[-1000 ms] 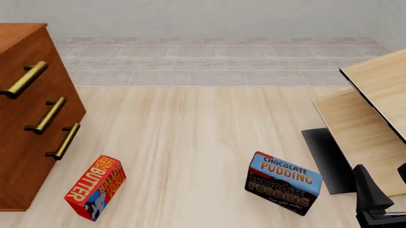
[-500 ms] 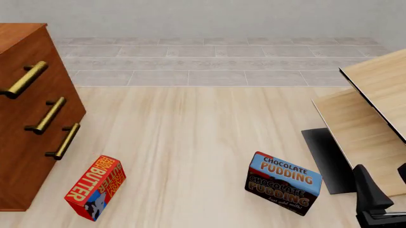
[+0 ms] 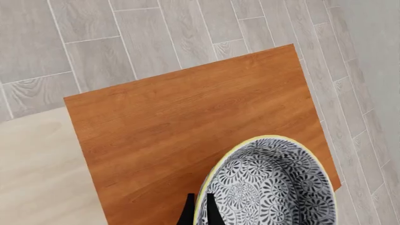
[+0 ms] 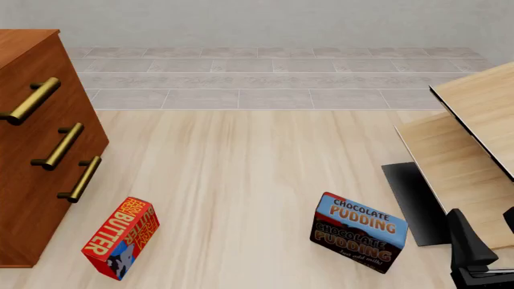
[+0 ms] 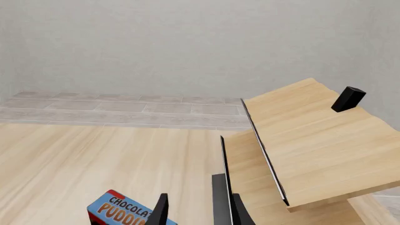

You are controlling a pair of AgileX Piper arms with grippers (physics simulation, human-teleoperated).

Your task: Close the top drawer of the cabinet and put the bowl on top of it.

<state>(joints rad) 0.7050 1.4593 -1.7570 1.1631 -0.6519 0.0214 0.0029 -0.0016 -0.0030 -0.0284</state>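
In the left wrist view the bowl [image 3: 269, 187], grey-and-white floral with a yellowish rim, is over the reddish-brown top of the cabinet [image 3: 175, 122], near one of its edges. My left gripper [image 3: 198, 213] is shut on the bowl's rim, one finger on each side. I cannot tell whether the bowl rests on the wood. The front view shows the cabinet [image 4: 24, 180] at the left; its top drawer [image 4: 32, 99] looks flush with the two lower ones. The bowl and left arm are out of that view. My right gripper [image 5: 196, 218] is open and holds nothing.
A chocolate pudding box [image 4: 359, 232] stands at the front right, next to my right arm [image 4: 470, 250]. A red butter box [image 4: 120, 238] lies by the cabinet's foot. Pale light-wood furniture [image 4: 473, 144] with a dark panel [image 4: 413, 201] fills the right side.
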